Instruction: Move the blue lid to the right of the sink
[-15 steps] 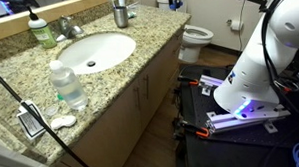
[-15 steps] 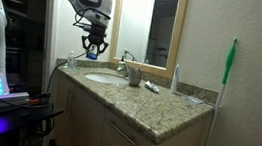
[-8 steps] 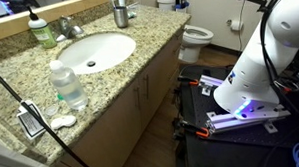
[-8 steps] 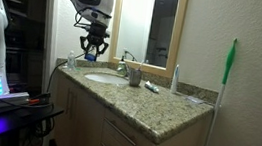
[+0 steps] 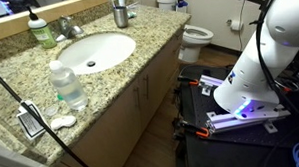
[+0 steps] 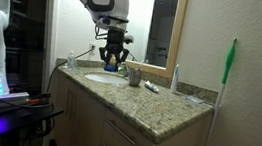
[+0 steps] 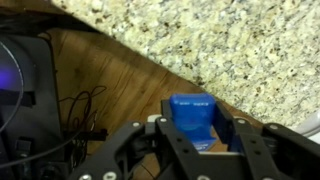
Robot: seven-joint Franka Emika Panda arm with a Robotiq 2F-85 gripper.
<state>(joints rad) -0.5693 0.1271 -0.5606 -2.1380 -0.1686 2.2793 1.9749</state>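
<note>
Claw (image 6: 110, 60) clamped on blue lid (image 7: 193, 113), to one side of sink (image 6: 101, 77), wooden floor beneath

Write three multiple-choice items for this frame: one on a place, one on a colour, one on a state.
1. The gripper hangs:
A. below the sink
B. above the sink
C. off to one side of the sink

2. The lid seen in the wrist view is:
A. red
B. white
C. blue

3. The gripper is:
A. shut on the lid
B. open and empty
C. out of every view

Answers:
1 C, the gripper is over the floor, not the sink.
2 C, the piece it carries is plainly blue.
3 A, the wrist view shows the gripper clamping the lid from both sides.
</note>
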